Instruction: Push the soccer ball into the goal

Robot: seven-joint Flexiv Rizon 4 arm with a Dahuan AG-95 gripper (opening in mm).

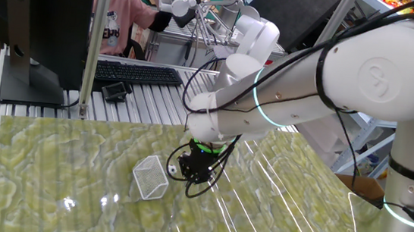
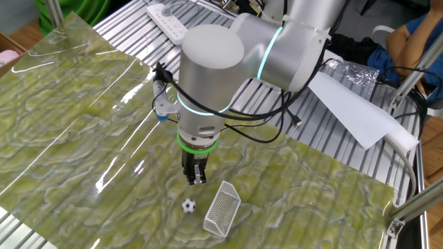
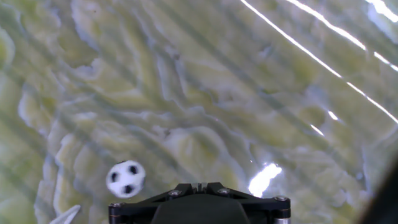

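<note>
The soccer ball, tiny and white with black patches, lies on the green mat just left of the goal, a small white mesh wedge. My gripper points down, shut on nothing, just behind the ball and a little above the mat. In one fixed view the ball sits between the goal and the gripper. The hand view shows the ball at lower left beside my shut gripper, and a corner of the goal at the bottom edge.
A glossy green patterned mat covers the table. Behind it stand a keyboard and a monitor. A power strip and a white paper sheet lie on the slatted metal top. A person sits beyond.
</note>
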